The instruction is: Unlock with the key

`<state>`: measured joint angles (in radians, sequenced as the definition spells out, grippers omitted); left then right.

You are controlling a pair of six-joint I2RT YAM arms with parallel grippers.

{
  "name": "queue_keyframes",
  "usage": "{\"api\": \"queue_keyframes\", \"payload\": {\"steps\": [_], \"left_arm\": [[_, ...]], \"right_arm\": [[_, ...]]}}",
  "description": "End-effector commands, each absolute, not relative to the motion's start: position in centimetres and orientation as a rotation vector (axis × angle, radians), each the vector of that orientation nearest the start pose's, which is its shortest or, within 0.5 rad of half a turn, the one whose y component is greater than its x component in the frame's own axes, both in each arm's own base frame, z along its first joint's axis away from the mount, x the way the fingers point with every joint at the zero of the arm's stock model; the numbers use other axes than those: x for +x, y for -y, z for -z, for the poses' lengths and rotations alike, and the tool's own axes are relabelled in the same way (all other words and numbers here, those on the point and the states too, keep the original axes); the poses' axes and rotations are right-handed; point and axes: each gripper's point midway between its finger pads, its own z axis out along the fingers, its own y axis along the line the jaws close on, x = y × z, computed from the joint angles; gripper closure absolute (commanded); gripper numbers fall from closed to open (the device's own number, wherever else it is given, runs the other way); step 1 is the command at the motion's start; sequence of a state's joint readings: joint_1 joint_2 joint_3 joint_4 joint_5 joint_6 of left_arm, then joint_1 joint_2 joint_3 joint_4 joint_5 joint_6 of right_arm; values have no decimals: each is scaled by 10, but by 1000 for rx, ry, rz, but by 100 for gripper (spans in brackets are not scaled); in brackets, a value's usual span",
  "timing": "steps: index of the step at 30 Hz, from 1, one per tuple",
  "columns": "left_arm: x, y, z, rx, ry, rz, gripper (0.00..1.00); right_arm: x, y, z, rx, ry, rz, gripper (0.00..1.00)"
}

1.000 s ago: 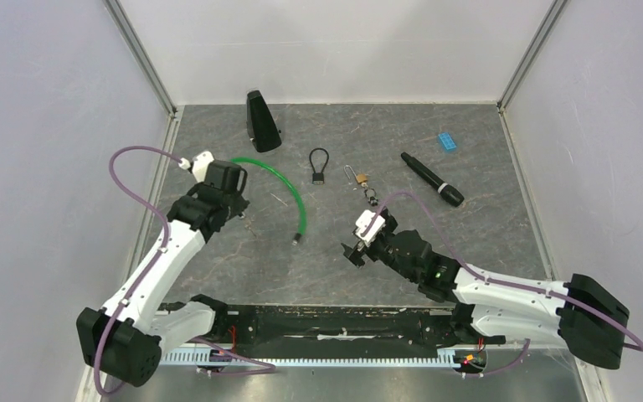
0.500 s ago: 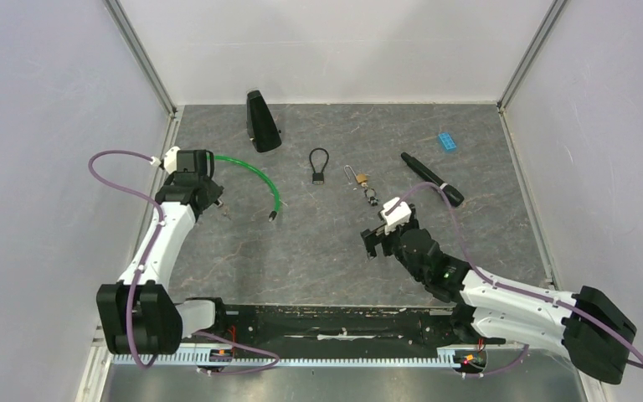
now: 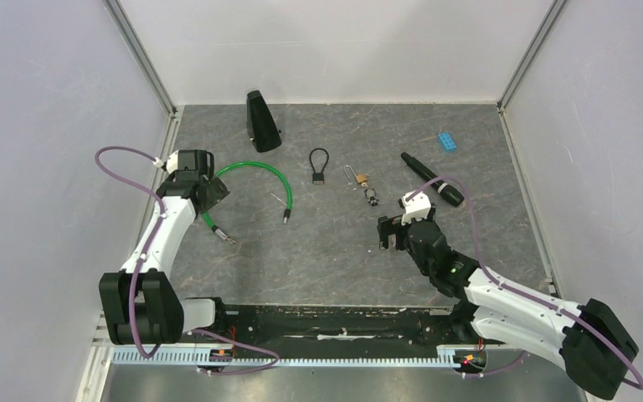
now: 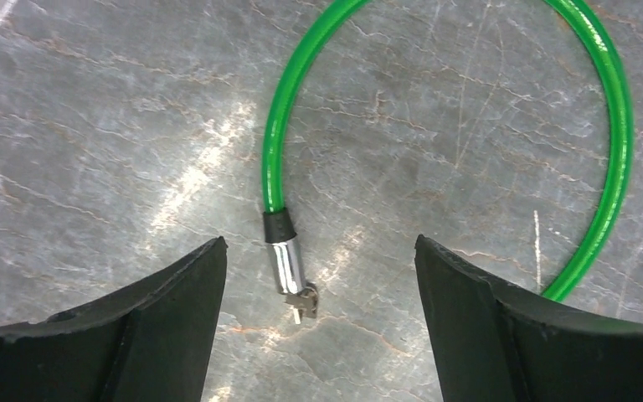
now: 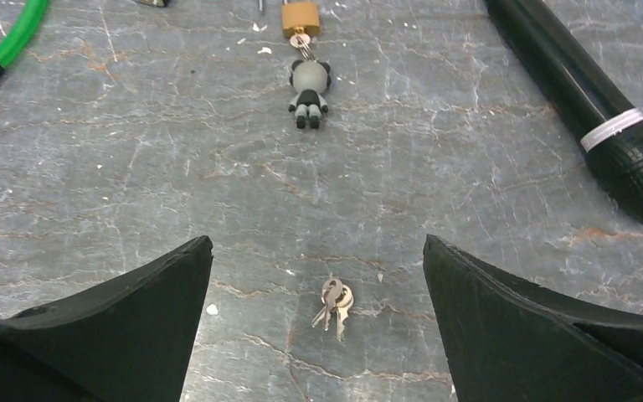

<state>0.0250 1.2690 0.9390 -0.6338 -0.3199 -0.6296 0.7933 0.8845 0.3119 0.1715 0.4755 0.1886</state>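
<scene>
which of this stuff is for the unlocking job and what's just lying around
For the job:
- keys
- padlock, with its panda charm
- green cable, possibly: both its ends lie free, and I cannot tell which lock is meant

Lying about:
- cone
- black loop
- black stick
- blue block

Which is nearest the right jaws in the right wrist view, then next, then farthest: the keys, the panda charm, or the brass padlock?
1. keys, just ahead, centre.
2. panda charm, farther ahead, slightly left.
3. brass padlock, just beyond the charm, top edge.
</scene>
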Motion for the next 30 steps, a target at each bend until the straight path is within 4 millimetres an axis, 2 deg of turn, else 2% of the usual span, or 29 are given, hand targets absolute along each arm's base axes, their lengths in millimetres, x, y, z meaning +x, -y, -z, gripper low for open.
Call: {"api": "queue_keyframes", "payload": {"steps": [1,5,7,8,10,14,19,23,29,30], "left_arm": [[304,-53,-154,-813,-2247,-231,12],[300,-44,-171,-753,-2200,-146,8],[301,-30,-175,-690,-2165,-49,8],[301,-11,-175,-608,-2169,-7,8],[298,8,-177,-498,-2167,8,4],[291,28,-196,-355,-2121,7,0],[284,22,-211,-371,-2027,1,0],[281,17,-213,-389,-1994,-7,0],[282,21,-211,-377,-2010,9,0],[282,22,-211,-375,-2013,17,0]], "right_arm": [[257,-155,-110,-225,-1932,-219,2],[260,-159,-108,-239,-1968,-209,2],[262,-164,-109,-252,-1982,-217,2],[264,-167,-111,-259,-1988,-224,2],[269,-174,-109,-292,-2022,-220,2],[282,-190,-109,-342,-2076,-204,2],[312,-222,-111,-366,-2087,-218,2],[348,-257,-114,-395,-2067,-232,4],[403,-299,-88,-394,-2055,-231,17],[412,-305,-88,-386,-2040,-235,19]]}}
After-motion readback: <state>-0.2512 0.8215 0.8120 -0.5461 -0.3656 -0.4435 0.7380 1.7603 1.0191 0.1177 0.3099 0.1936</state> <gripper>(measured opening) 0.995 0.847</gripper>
